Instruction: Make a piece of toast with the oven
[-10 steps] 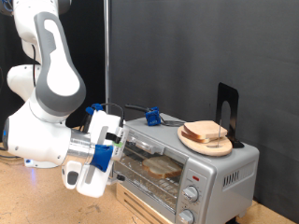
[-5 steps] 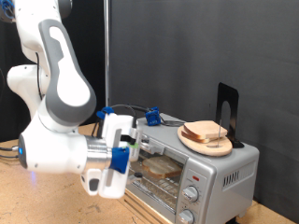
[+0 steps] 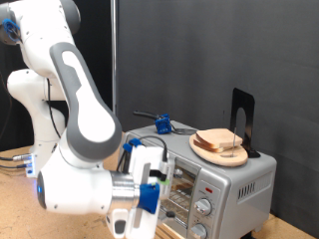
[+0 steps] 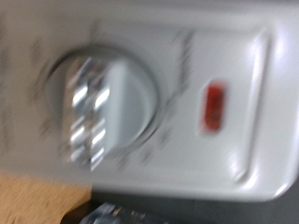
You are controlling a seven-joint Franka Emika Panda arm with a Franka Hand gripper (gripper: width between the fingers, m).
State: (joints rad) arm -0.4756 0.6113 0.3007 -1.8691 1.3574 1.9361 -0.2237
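The silver oven (image 3: 239, 174) stands at the exterior view's right, with round knobs (image 3: 204, 206) on its front. My gripper (image 3: 162, 191) is low in front of the oven's glass door (image 3: 185, 183), and its fingers are partly hidden behind the blue-and-white hand. The wrist view is a blurred close-up of one silver knob (image 4: 93, 107) and a red indicator light (image 4: 213, 105) on the oven's panel. The piece of toast inside the oven is partly hidden by my arm. Another slice of bread (image 3: 221, 140) lies on a round wooden board (image 3: 207, 153) on top of the oven.
A black stand (image 3: 241, 118) rises behind the board on the oven top. A blue clip with cables (image 3: 159, 124) sits on the oven's back left corner. The wooden table (image 3: 12, 204) lies at the exterior view's lower left. A black curtain fills the background.
My arm has swung towards the exterior view's right and lower, across the oven's front. The glass door and the toast inside, visible before, are now partly covered by the arm.
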